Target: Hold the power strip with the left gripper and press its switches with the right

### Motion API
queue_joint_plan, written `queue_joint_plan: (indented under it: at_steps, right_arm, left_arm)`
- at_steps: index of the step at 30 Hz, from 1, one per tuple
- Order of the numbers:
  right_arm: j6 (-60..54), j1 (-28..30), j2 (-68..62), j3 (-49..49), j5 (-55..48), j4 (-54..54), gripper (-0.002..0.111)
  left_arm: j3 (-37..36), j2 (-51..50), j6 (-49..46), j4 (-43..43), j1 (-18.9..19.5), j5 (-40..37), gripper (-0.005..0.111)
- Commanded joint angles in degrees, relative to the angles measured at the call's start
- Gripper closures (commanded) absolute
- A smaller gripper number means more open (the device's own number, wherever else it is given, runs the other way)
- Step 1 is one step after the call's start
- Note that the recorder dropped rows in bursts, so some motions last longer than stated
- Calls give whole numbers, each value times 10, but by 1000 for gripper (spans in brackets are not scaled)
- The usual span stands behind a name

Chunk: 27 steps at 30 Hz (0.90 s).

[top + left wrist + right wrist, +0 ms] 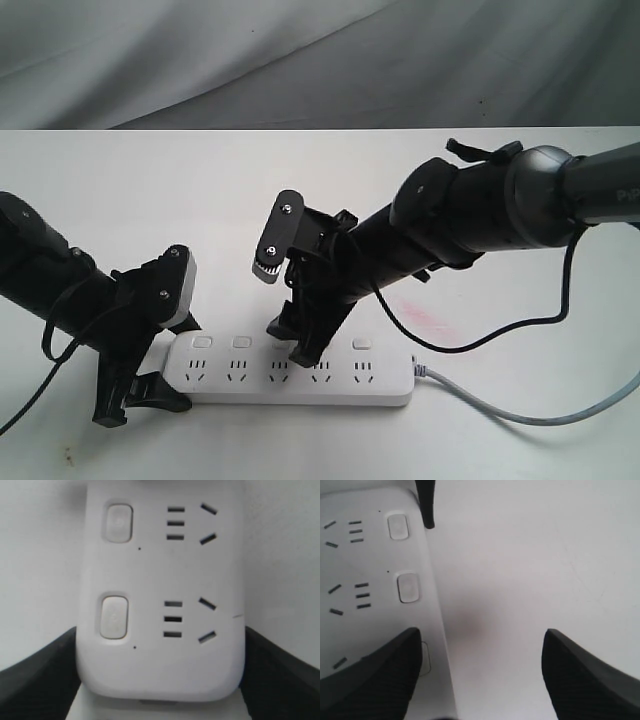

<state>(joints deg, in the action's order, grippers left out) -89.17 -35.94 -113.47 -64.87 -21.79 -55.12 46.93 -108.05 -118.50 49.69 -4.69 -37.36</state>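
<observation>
On the left, the matte black left arm (pixel 40 270) comes in low over the white table (pixel 150 190), and the left claw (pixel 161 645) sits at the left end of the power strip (pixel 300 385). Its jaws stand partway spread, one black finger against the strip's far long edge and the other against its near long edge, so we see this claw gripping the rounded left end across its width. The strip lies flat on the table, near the front and about the middle of the scene, its length running left to right. Its sockets face up along the near side, and the switches (pixel 241 342) run in a row along the far side. Moving right, the right claw (pixel 481 632) hangs over the middle of the strip with its jaws spread wide and nothing between them. One finger is raised beyond the strip's far edge; the other comes down by the third switch from the left and partly covers it. Whether it presses that switch we cannot tell. A faint pink mark (pixel 425 315) shows on the table just beyond the strip's right part. The grey cord (pixel 500 405) leaves the strip's right end and curves off to the right, nearer to us than the glossy right arm (pixel 560 195).
</observation>
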Motion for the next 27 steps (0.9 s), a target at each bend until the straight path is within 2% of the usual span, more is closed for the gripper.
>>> queue_joint_plan:
  at_steps: [1,27]
  right_arm:
    - [-4,0,0,-2,0,12,45]
    - [1,0,-23,-5,-5,12,45]
  left_arm:
    - [-1,-5,-5,-5,-2,26,43]
    - [-1,-5,-5,-5,-2,26,43]
